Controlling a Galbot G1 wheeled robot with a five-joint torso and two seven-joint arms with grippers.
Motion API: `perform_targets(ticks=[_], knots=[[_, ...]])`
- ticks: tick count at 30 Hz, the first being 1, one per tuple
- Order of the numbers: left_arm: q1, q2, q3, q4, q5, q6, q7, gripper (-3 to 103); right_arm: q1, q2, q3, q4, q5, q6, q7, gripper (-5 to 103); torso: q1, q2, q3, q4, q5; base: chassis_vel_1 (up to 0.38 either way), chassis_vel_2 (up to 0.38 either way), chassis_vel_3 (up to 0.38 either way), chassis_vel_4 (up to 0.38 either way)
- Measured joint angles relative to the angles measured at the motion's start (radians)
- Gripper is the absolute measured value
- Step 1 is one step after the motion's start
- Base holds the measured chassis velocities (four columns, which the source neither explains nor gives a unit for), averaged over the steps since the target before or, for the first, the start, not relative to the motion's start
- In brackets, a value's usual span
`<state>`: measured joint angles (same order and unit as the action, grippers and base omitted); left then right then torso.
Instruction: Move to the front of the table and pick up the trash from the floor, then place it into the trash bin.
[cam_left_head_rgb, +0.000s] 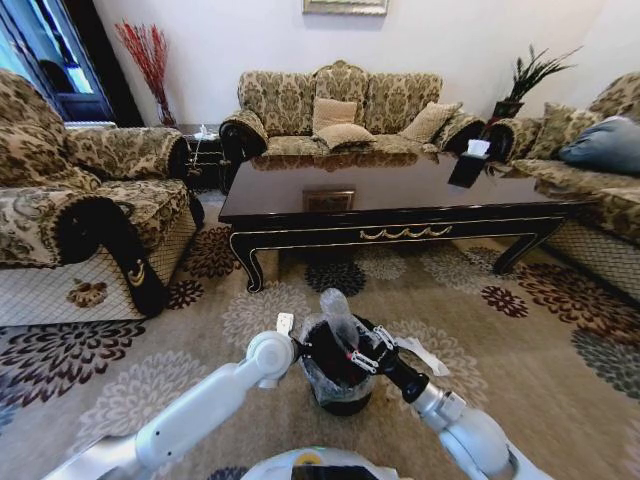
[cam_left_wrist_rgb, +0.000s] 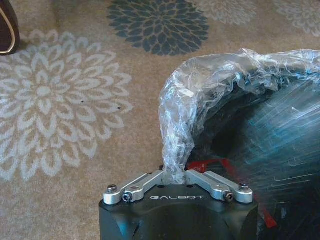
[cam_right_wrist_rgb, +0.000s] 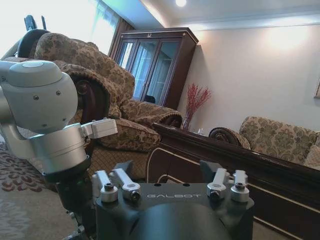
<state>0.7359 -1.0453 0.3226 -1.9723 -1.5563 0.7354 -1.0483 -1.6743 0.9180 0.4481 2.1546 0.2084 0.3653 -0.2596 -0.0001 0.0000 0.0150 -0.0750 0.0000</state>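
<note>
Nearest the robot, the trash bin stands on the floral carpet between both arms; the left tool is closed on a pinch of the bin's translucent liner bag, holding the rim up and open. The right tool sits at the bin mouth beside a raised clear plastic piece, bag or bottle not determinable; its fingers stand apart in the right wrist view, nothing seen between them. A white paper scrap lies on the carpet just right of the bin; judged, collection is partly done, with this scrap left. Beyond, the coffee table, dark and glossy, presents its gilt-trimmed front edge; open carpet lies between it and the bin. The armchair closes the left side, a sofa the far side.
</note>
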Motion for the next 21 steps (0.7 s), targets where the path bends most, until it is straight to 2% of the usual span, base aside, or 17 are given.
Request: perform_targets(ticks=[2, 5, 7, 15, 21], knots=[[0.007, 0.003, -0.011, 0.000, 0.000, 0.000, 0.002, 0, 0.001, 0.004, 0.002, -0.003, -0.003, 0.001, 0.000, 85, 0.000, 0.000, 0.000, 0.0000, 0.0000, 0.000, 0.000, 0.000, 0.000], [0.019, 0.011, -0.031, 0.000, -0.001, 0.000, 0.005, 0, 0.001, 0.006, 0.005, -0.007, -0.002, 0.002, 0.001, 90, 0.000, 0.000, 0.000, 0.0000, -0.0001, 0.000, 0.000, 0.000, 0.000], [0.037, 0.024, -0.061, 0.000, 0.002, 0.000, 0.013, 0, -0.002, 0.005, 0.012, -0.014, 0.003, 0.006, 0.006, 99, 0.000, 0.000, 0.000, 0.0000, 0.0000, 0.000, 0.000, 0.000, 0.000], [0.093, 0.087, -0.174, -0.001, 0.007, 0.000, 0.035, 0, 0.025, -0.017, 0.038, -0.117, 0.021, 0.030, 0.026, 100, 0.000, 0.000, 0.000, 0.0001, -0.0001, 0.000, 0.000, 0.000, 0.000], [0.172, 0.112, -0.289, 0.006, 0.015, 0.000, 0.054, 0, 0.098, -0.041, 0.073, -0.339, 0.015, 0.067, 0.024, 100, 0.000, 0.000, 0.000, 0.0000, 0.0000, 0.000, 0.000, 0.000, 0.000]])
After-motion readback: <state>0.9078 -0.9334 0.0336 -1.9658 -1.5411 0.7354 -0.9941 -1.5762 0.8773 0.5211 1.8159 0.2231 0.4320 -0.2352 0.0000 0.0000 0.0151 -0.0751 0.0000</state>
